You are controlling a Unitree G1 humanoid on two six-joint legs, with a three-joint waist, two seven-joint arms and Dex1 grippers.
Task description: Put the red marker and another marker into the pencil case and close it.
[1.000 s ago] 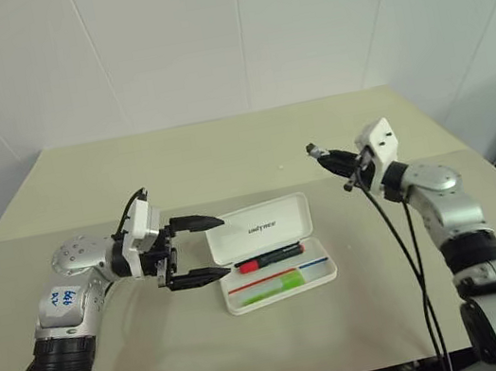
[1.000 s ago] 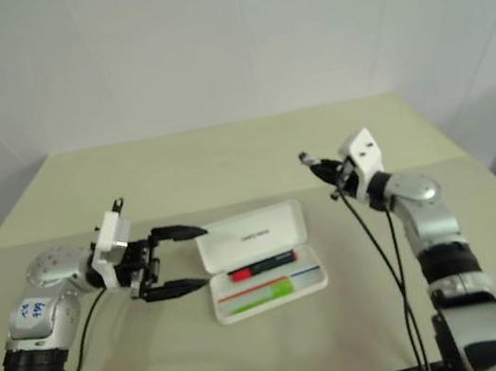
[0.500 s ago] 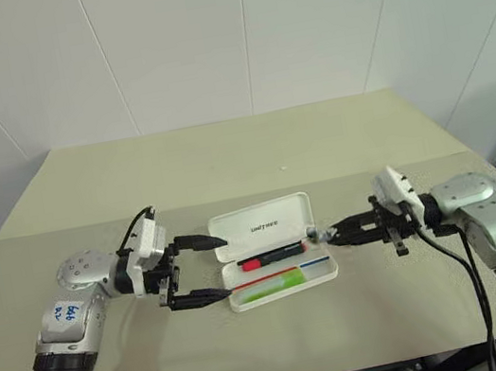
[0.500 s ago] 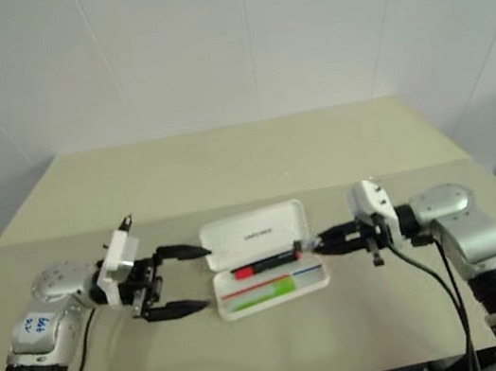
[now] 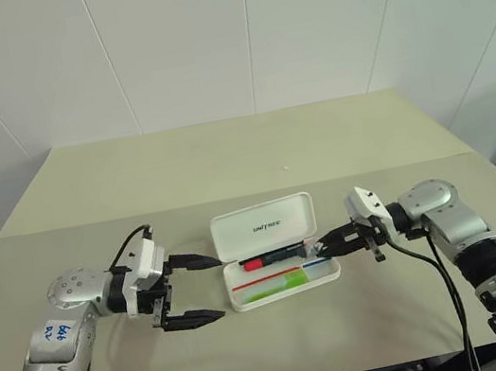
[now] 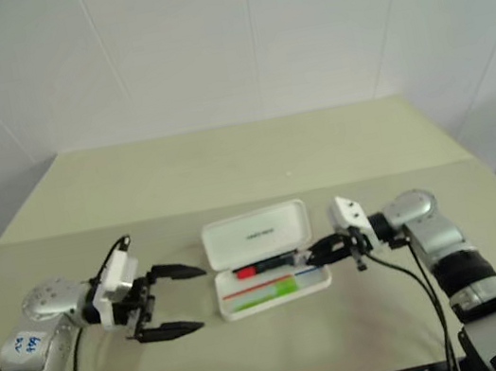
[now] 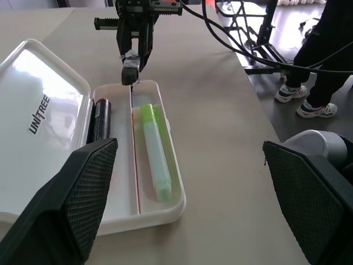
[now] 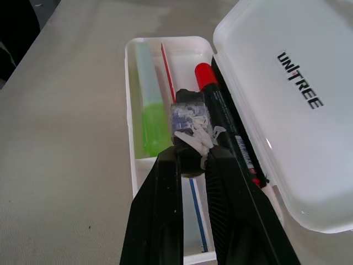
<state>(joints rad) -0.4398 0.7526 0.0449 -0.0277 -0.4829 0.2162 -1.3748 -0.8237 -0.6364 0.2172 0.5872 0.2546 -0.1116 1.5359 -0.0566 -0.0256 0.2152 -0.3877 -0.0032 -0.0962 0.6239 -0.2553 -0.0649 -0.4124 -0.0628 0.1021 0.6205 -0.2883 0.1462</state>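
Pencil case (image 5: 270, 256): mid-table, lid up | Red marker (image 5: 271, 258): in tray, far side | Green marker (image 5: 270, 285): in tray, near side | Left gripper (image 5: 196, 290): jaws wide apart, left of case | Right gripper (image 5: 324, 247): jaws clamped on small dark object (image 8: 190, 124), at tray's right end

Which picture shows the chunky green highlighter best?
The left wrist view: the chunky lime-green highlighter lies unblocked in the white plastic pencil case. The right wrist view partly hides it behind the right gripper; both eye views show it tiny.

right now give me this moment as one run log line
white plastic hinged case: open | red-capped marker, lime-green highlighter: inside | left gripper: open | right gripper: shut
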